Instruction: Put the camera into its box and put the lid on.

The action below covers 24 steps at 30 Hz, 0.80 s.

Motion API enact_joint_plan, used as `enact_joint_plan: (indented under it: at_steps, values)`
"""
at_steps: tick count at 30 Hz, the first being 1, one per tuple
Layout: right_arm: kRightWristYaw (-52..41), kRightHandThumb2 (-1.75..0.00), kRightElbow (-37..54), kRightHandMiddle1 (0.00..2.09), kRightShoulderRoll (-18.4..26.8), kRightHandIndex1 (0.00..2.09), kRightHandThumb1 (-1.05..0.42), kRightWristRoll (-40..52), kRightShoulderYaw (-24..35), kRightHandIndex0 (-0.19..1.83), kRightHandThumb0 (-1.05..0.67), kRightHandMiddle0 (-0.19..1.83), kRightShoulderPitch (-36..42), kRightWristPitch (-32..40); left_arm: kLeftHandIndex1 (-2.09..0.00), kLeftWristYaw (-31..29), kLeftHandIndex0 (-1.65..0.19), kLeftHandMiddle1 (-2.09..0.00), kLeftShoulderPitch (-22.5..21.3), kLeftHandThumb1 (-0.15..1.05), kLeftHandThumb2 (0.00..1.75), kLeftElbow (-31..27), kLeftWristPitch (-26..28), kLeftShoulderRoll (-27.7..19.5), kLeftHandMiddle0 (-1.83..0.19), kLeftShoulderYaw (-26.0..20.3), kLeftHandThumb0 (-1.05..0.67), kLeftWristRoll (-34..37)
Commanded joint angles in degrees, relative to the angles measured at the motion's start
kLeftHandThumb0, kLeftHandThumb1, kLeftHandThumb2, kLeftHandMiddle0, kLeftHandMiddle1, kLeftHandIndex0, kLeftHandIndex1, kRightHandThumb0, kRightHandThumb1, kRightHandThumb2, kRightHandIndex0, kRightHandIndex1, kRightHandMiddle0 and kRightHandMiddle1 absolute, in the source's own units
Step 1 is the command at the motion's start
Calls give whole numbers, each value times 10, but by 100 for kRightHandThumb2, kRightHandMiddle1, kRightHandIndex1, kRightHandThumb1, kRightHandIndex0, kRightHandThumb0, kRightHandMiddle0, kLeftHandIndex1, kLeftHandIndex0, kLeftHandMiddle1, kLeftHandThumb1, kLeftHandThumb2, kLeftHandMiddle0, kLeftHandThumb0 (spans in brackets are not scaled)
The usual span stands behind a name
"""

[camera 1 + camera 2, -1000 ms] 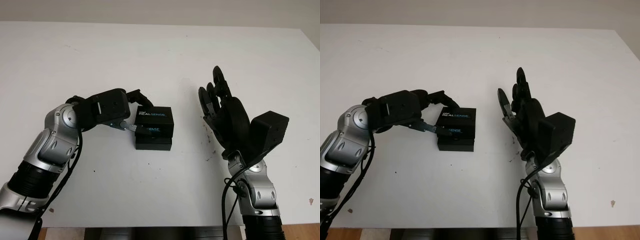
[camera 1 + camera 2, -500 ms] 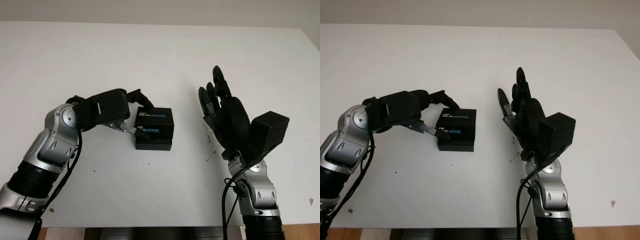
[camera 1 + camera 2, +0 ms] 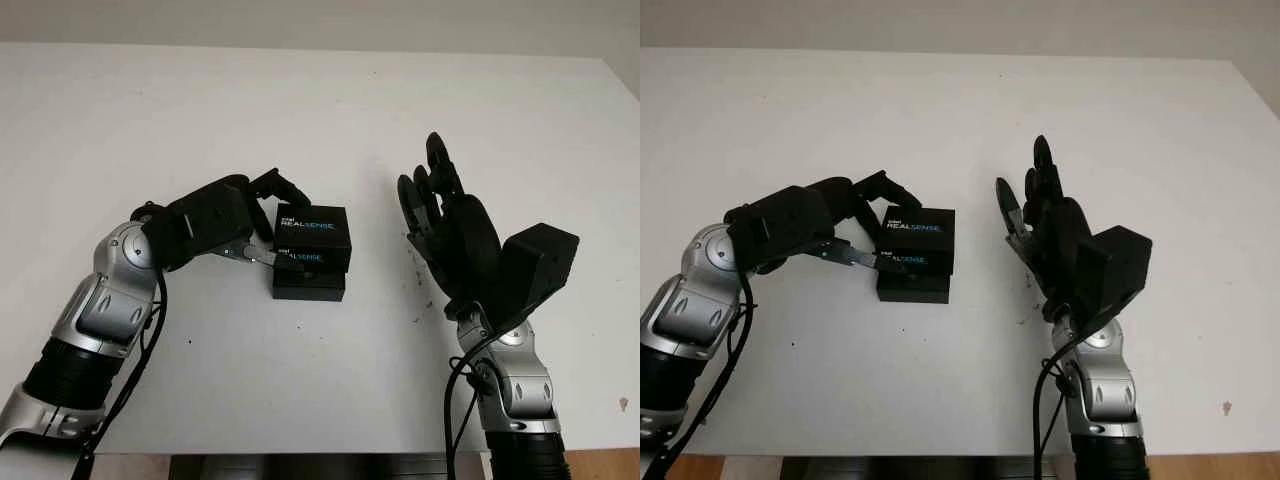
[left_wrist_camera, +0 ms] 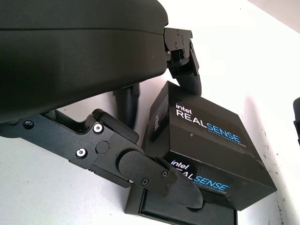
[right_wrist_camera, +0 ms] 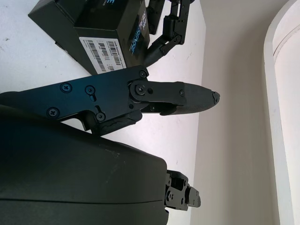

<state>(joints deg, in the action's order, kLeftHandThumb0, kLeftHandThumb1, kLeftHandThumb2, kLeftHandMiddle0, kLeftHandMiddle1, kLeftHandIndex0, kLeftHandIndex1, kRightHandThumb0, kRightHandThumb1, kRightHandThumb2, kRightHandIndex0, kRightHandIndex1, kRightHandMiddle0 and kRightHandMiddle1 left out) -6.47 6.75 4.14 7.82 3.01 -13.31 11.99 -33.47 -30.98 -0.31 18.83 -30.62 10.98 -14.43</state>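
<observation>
The left hand (image 3: 262,222) pinches the lid (image 3: 312,237) between its fingers (image 4: 159,176), one on the near side and others at the far edge. The lid sits on the box (image 3: 309,285), offset toward the far side and apparently tilted, not seated; the box's near edge shows beneath it. Whether the camera is inside cannot be determined. The box stands near the middle of the white table (image 3: 300,120). The right hand (image 3: 445,225) is open, raised upright, well apart from the box.
</observation>
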Motion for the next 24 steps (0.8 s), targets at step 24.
enact_joint_plan:
  at_steps: [24]
  values:
    - [-1,-38,7,5,3,5,-105,-1,-1,-12,-58,-9,2,2,-209,21,-13,-209,31,105,15,-47,2,-3,-37,-37,-35,30]
